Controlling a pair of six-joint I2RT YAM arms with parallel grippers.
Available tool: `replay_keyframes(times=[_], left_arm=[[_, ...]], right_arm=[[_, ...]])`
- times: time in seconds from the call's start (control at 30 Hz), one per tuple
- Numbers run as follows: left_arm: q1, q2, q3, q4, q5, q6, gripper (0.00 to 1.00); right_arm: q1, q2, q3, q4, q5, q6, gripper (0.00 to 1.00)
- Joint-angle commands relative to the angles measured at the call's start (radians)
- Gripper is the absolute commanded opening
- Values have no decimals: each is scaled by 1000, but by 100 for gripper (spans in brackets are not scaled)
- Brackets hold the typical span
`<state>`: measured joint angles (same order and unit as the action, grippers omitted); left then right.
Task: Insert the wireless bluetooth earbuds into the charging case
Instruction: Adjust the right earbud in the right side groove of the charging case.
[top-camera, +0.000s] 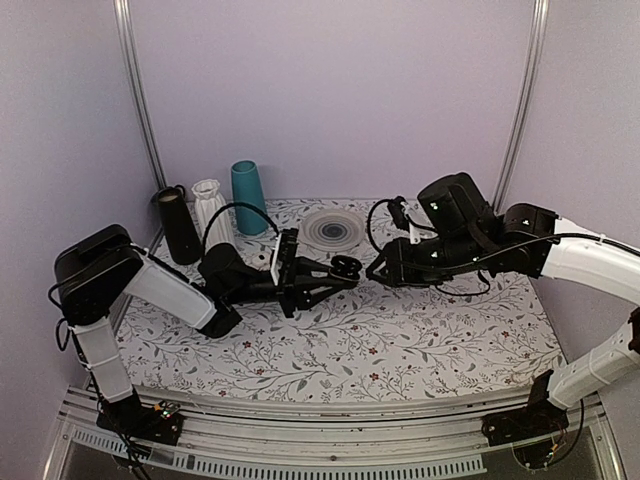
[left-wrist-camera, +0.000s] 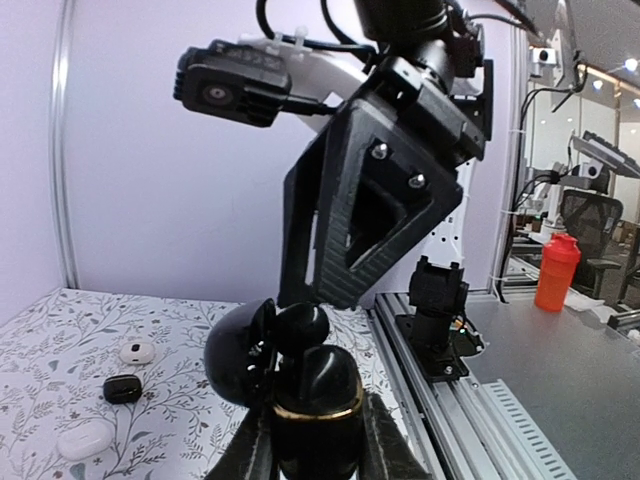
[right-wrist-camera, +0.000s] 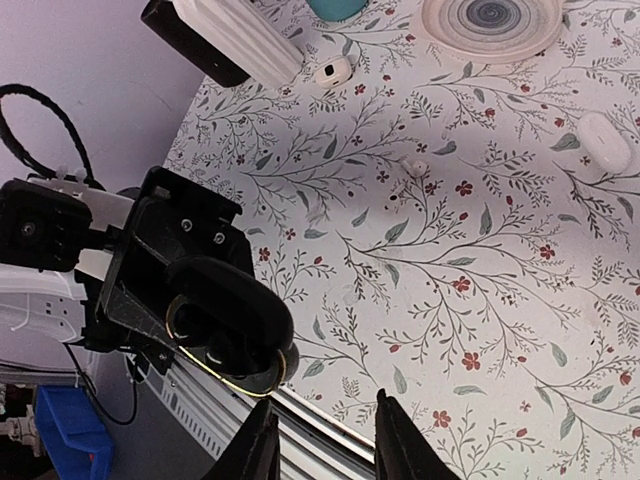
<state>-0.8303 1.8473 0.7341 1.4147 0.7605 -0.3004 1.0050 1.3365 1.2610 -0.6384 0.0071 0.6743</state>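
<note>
**A:** Starting on the left: what has the left pincer (left-wrist-camera: 318, 445) got?

**B:** It is clamped on the charging case (left-wrist-camera: 318, 385), holding it up off the table (right-wrist-camera: 480, 300) near the middle, with the lid (left-wrist-camera: 238, 350) open.

**A:** Are any earbuds inside?

**B:** I cannot tell. A dark rounded lump (left-wrist-camera: 300, 325) sits at the case's mouth and may be one of the wireless bluetooth earbuds. The inside is too dark to read, and I can see a small black object lying on the table.

**A:** And on the right?

**B:** The right pincer (right-wrist-camera: 325, 415) hangs just beside the open case. Its jaws are narrowly apart, with nothing visible between them.

**A:** So how far along are we?

**B:** The case is up and open. I judge that seating the earbuds is under way or nearly done, and the lid is not yet closed.
</note>
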Motion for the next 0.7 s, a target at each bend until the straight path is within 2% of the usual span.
replay_keyframes(times=[0.0, 0.37, 0.67], left_arm=[[-17, -46, 6, -100, -119, 137, 0], [-77, -54, 28, -237, -301, 316, 0], [-91, -70, 52, -297, -336, 355, 0]], right_arm=[[12, -32, 20, 16, 22, 176, 32], [20, 13, 13, 106, 87, 290, 31], [21, 5, -39, 119, 127, 296, 28]])
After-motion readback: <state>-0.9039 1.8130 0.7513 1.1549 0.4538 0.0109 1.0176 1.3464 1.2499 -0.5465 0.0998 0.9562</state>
